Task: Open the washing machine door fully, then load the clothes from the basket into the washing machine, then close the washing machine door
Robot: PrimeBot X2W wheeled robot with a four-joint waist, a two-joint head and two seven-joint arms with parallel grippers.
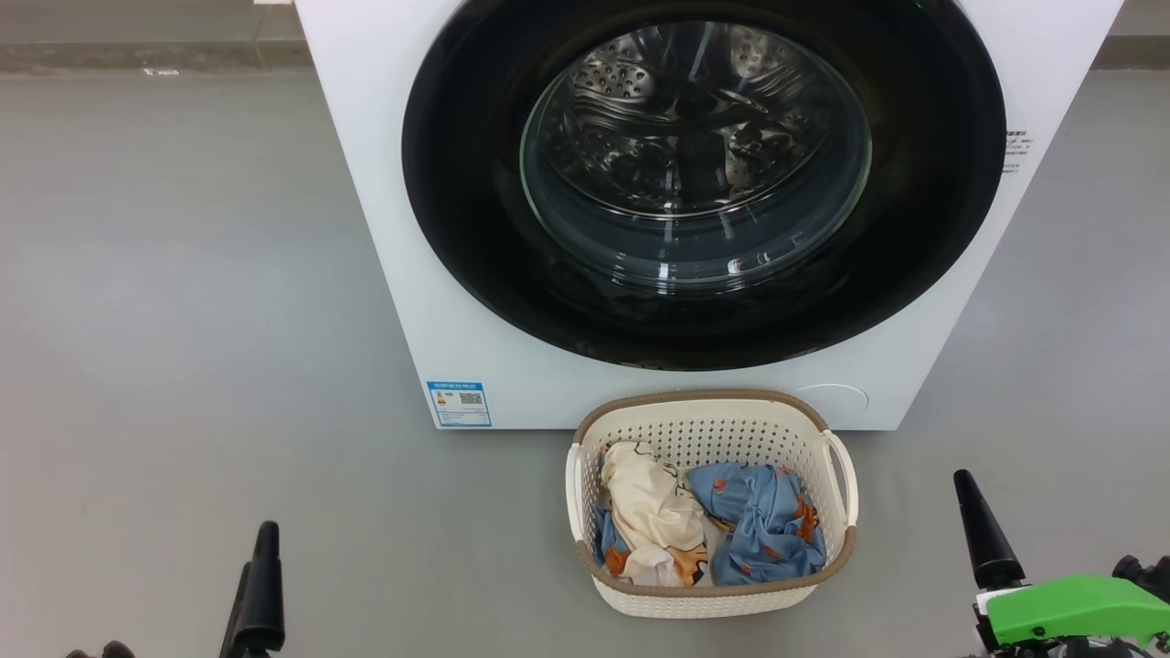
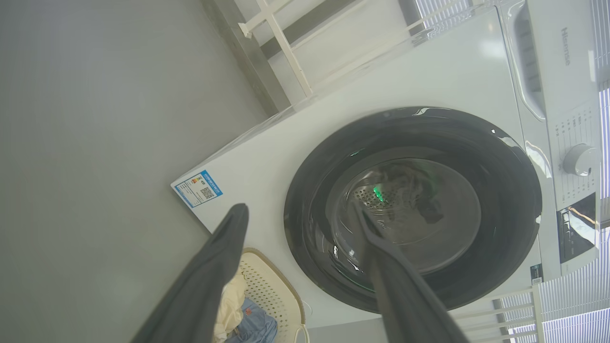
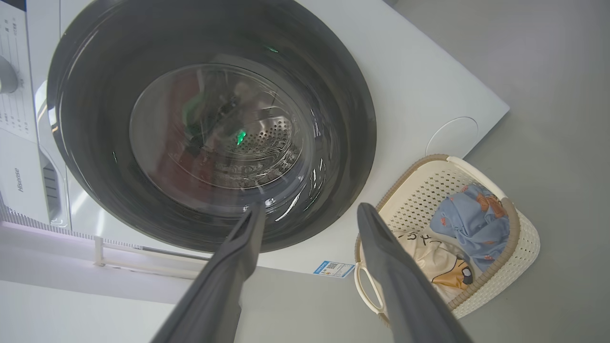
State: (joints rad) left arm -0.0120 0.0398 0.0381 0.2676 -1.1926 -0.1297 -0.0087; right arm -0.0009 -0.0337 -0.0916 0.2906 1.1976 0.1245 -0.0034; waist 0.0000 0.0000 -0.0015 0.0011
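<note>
The white washing machine (image 1: 384, 228) stands straight ahead with its round black washing machine door (image 1: 466, 183) shut flat against the front. The steel drum shows through the glass. On the floor in front sits the cream basket (image 1: 704, 398), holding the clothes: a cream garment (image 1: 649, 503) and a light blue one (image 1: 768, 521). My left gripper (image 2: 299, 209) is open and empty, low at the left, well short of the machine. My right gripper (image 3: 310, 208) is open and empty too, low at the right of the basket (image 3: 524, 238); one of its dark fingers (image 1: 978, 521) rises there.
Grey floor (image 1: 183, 320) spreads on both sides of the machine. A blue label (image 1: 459, 404) marks the machine's lower left front corner. The control knob (image 2: 579, 159) sits on the top panel. A white rail frame (image 2: 281, 43) stands beside the machine.
</note>
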